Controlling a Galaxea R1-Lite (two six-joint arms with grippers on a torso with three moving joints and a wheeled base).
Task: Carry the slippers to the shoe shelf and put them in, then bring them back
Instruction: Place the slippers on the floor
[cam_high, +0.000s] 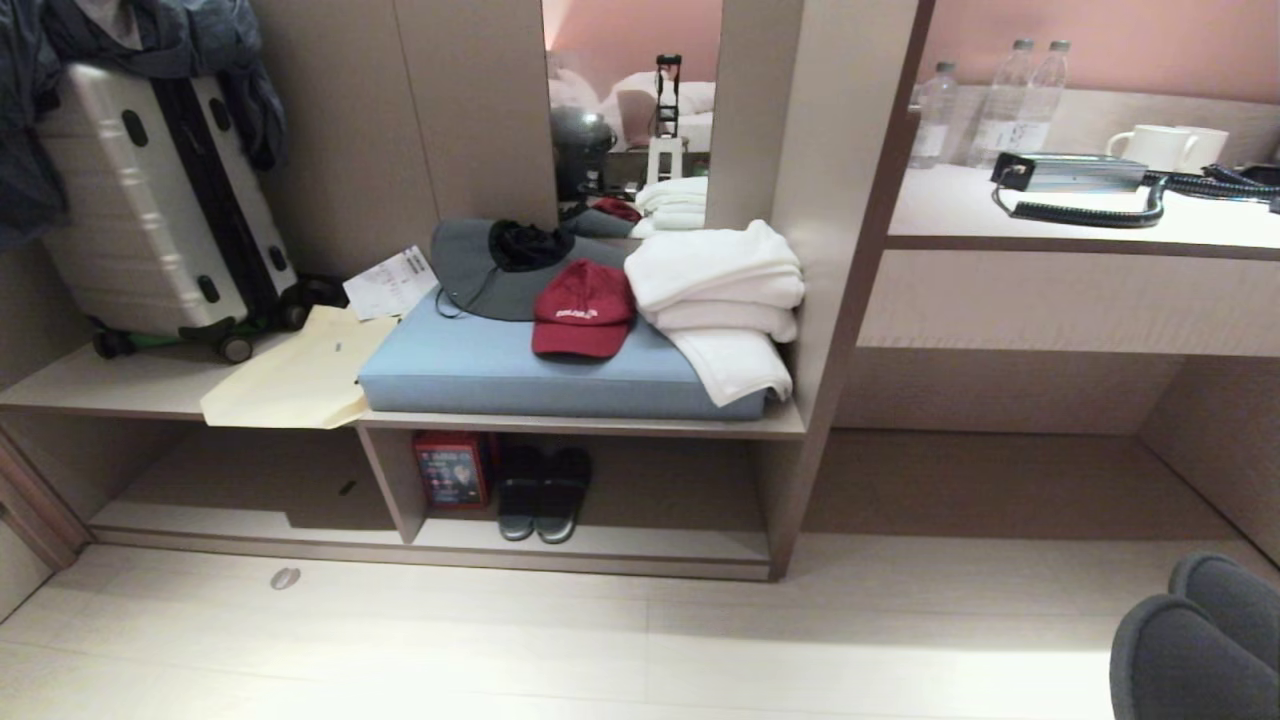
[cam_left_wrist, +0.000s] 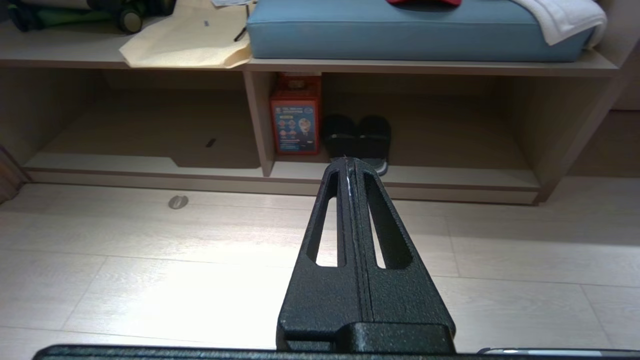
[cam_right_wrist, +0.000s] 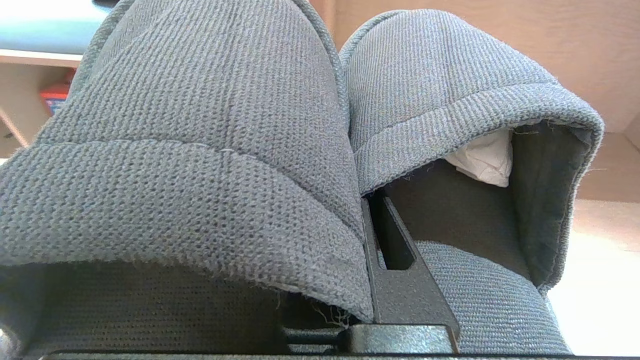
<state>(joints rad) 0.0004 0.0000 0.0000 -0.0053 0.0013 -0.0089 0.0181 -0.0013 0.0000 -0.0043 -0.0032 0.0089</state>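
Clearly soft and light, the slippers (cam_right_wrist: 200, 150) hang as a pair from the right gripper (cam_right_wrist: 385, 240), clamped tight where their inner edges meet; that doubled fabric looks like the firmest hold, though the toes may flop. In the head view they sit low at the right, well apart from the shoe shelf (cam_high: 590, 425). The left gripper (cam_left_wrist: 352, 167), fingers pressed together, holds nothing.
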